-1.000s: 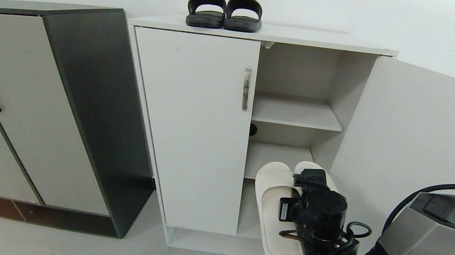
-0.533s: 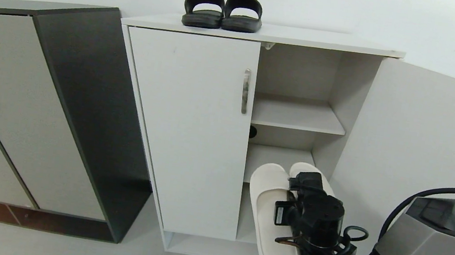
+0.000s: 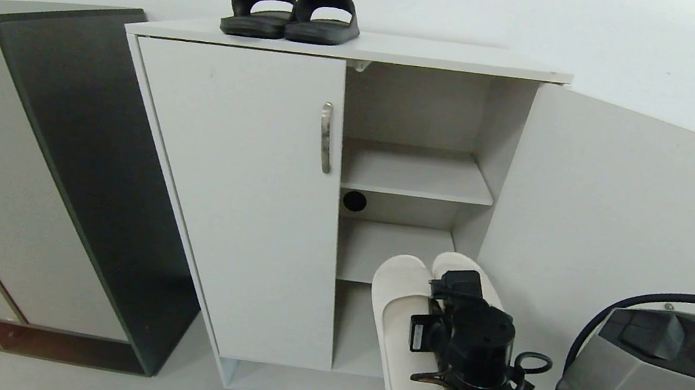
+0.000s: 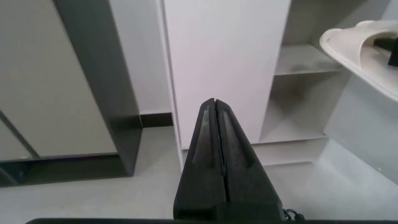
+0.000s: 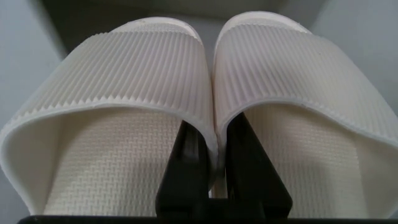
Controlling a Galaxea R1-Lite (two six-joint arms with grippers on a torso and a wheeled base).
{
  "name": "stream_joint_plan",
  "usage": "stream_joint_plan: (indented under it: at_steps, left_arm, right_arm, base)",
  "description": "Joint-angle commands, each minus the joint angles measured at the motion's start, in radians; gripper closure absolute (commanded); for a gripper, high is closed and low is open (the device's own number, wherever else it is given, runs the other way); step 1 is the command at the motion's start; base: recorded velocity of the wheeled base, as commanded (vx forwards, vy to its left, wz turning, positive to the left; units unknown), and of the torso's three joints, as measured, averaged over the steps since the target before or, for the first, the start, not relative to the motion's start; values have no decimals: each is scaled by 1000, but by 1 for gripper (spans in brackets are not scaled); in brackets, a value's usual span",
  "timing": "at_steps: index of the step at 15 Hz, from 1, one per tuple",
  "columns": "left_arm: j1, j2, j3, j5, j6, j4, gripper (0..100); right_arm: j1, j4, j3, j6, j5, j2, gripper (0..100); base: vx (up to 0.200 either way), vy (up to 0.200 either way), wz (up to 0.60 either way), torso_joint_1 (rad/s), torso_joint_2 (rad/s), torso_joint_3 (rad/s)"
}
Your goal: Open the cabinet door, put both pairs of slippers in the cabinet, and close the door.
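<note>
The right arm stretches toward the cabinet's open right half. The right gripper is clamped on the inner edges of both white slippers, held just before the lower shelves. The left gripper, closed and empty, faces the cabinet's closed door. Black slippers sit on the cabinet's top.

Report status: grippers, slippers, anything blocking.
Right gripper shut on white slippers before open cabinet. Left gripper shut, empty. Black slippers atop cabinet. Shelves unblocked.
</note>
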Motion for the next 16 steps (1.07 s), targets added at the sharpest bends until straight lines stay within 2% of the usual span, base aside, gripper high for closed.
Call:
stream_joint_plan:
  at_steps: [1,4,8,10,13,16]
  left_arm:
    - [0,2,0,1,0,0,100]
    - [-2,2,0,1,1,0,100]
    - [-2,2,0,1,1,0,100]
    - [-2,2,0,1,1,0,100]
    - [0,2,0,1,1,0,100]
    - [0,2,0,1,1,0,100]
  right_arm:
    - [19,-19,-5,0,5,34,100]
    - [53,-119,-36,-1,13,104,100]
    - [51,-87,-46,5,13,109,100]
    - [47,11,-106,46,13,109,100]
    - [11,254,-267,138,14,124,100]
    - [10,303,-306,152,13,155,100]
  base:
    - [0,0,0,0,0,0]
    - [0,0,0,0,0,0]
    - [0,0,0,0,0,0]
    - [0,0,0,0,0,0]
    - [0,0,0,0,0,0]
    - [0,0,0,0,0,0]
